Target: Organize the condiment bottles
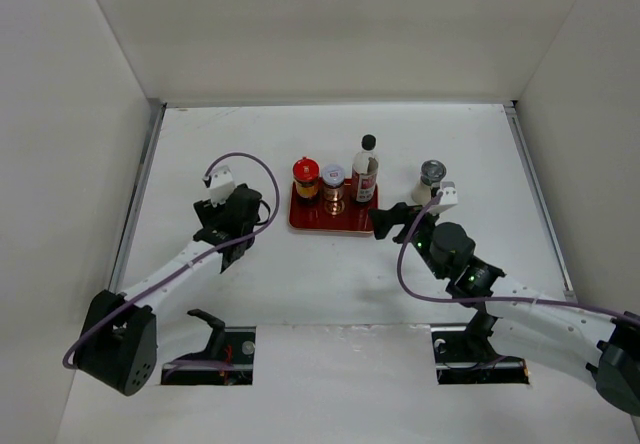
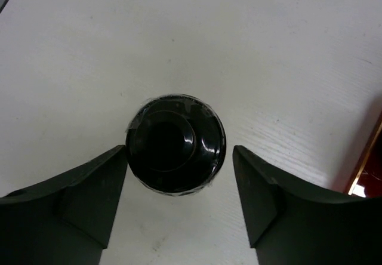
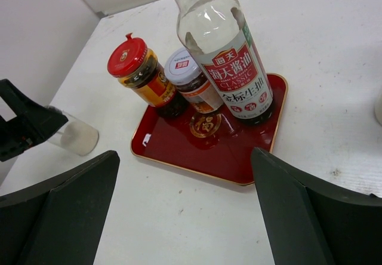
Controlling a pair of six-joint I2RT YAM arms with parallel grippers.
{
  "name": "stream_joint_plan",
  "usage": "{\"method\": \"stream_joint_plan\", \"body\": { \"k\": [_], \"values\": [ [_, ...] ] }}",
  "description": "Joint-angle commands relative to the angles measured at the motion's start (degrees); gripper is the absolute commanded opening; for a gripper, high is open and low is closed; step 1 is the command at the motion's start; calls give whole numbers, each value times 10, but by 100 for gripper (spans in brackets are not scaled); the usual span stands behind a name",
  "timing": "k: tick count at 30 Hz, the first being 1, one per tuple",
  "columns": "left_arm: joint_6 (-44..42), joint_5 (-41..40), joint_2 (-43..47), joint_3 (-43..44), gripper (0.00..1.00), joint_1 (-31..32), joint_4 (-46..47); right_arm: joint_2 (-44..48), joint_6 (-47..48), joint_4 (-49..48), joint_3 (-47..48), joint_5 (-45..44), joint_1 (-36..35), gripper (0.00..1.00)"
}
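The red tray [image 1: 330,223] holds three containers in a row along its far edge. From left to right they are the red-lidded jar [image 3: 141,75] with a dark orange-brown paste, the white-lidded jar [image 3: 186,77] with dark contents, and the tall bottle [image 3: 231,62], which is clear above its red label. The near half of the tray is bare, and its gold emblem [image 3: 206,125] is uncovered.

The grey-lidded jar [image 1: 432,179] stands off the tray, near its far right corner; what it holds is whitish. The black-lidded jar [image 2: 176,142] stands on the table [image 1: 300,289] well to the left of the tray. Its glass shows something whitish inside.

The left gripper [image 2: 179,151] is over that jar with a finger on either side of the lid. It is parted and not clamped: one finger's edge meets the lid's outline, and a sliver of table shows beside the other. The right gripper [image 3: 184,153] hovers by the tray's near right corner with its fingers spread wide and nothing between them.

Bare tabletop lies all round the tray: a wide strip behind it up to the back wall [image 1: 330,34], more in front, and room on both sides out to the side edges.
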State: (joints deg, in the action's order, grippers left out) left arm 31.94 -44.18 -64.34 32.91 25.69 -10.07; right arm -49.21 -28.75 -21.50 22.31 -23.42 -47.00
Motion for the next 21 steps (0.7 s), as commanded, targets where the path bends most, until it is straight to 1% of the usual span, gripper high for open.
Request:
{"method": "stream_joint_plan", "body": {
  "k": [1, 3, 5, 6, 7, 9, 11, 14, 17, 21],
  "values": [
    [-2, -12, -9, -7, 65, -10, 62, -2, 0, -34, 9, 8, -7, 96],
    [-7, -13, -6, -15, 53, -9, 79, 3, 2, -34, 9, 8, -8, 92],
    [-12, -15, 8, -15, 41, 1, 80, 3, 3, -34, 8, 7, -8, 79],
    [-19, -19, 20, -14, 38, 14, 77, 3, 3, -34, 8, 6, -8, 72],
    [-27, -25, 34, -11, 35, 29, 75, 2, 3, -34, 9, 6, -8, 69],
    [-39, -36, 68, -2, 33, 69, 66, -1, 5, -33, 12, 6, -9, 69],
    [-41, -41, 93, 18, 33, 115, 53, -3, 7, -33, 12, -1, -11, 70],
    [-39, -37, 98, 51, 33, 179, 53, 4, 7, -32, 11, -14, -11, 72],
    [-41, -33, 60, 75, 33, 225, 91, 18, 7, -27, 11, -21, -11, 73],
    [-71, 3, -13, 96, 33, 242, 162, 35, 7, -14, 12, -26, -8, 76]
  ]
}}
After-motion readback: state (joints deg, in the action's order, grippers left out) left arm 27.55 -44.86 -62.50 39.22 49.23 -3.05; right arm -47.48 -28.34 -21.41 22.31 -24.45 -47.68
